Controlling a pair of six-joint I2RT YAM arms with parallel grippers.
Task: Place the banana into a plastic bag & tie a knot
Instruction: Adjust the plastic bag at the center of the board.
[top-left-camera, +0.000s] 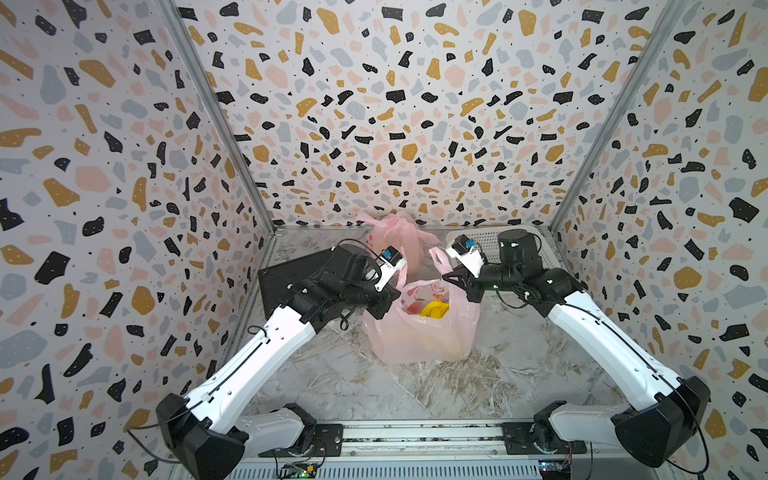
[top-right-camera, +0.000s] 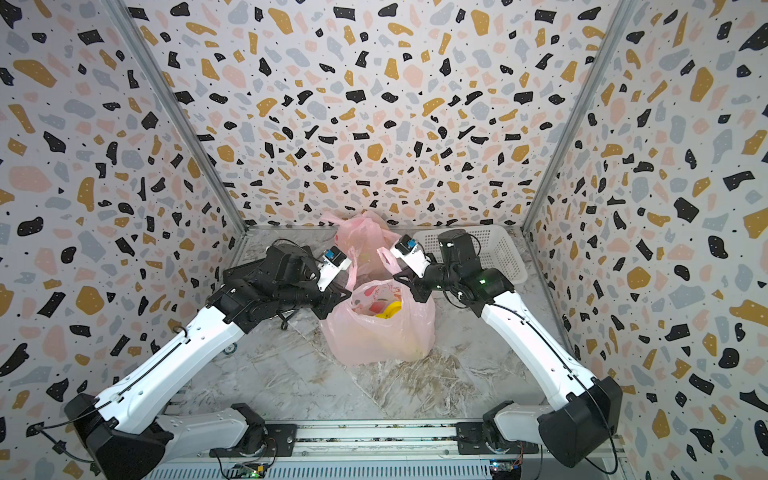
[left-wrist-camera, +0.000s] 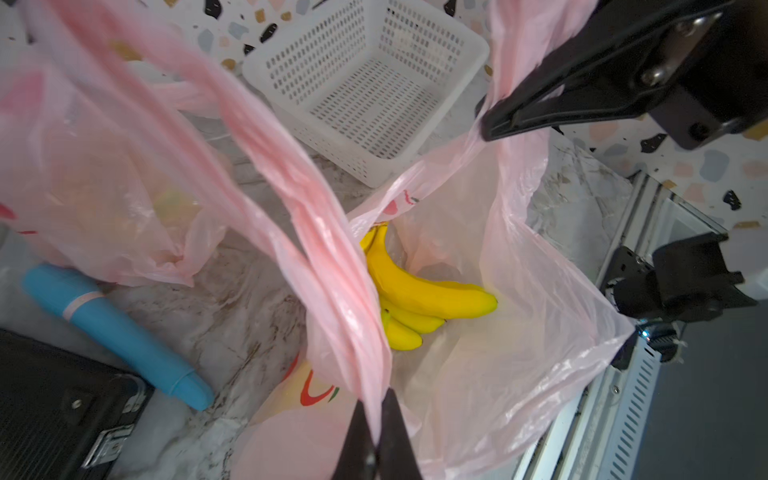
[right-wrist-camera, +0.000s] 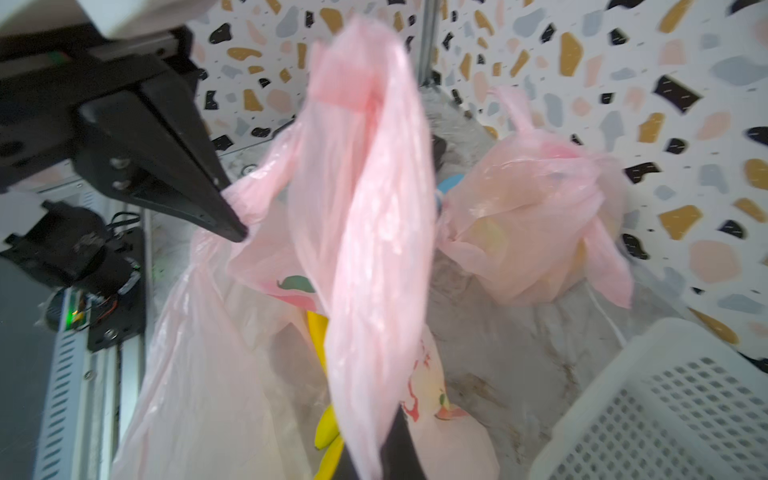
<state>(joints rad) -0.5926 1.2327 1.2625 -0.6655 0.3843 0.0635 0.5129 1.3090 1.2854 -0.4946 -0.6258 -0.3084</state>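
Item: banana (left-wrist-camera: 419, 286) bunch, yellow, at bottom of pink plastic bag (top-left-camera: 419, 336). Bag upright mid tabletop (top-left-camera: 511, 374), mouth open.
State, left tool (left-wrist-camera: 376, 419): pinched tight on left handle (left-wrist-camera: 291, 187).
State, right tool (left-wrist-camera: 492, 118): pinched tight on right handle (right-wrist-camera: 365, 208).
Step in hand, judged: crossing handles for knot.
Handling: hold both handles raised and taut, cross close above bag mouth, pull gently. Thin film likely to tear, and bag likely to tip under side load.
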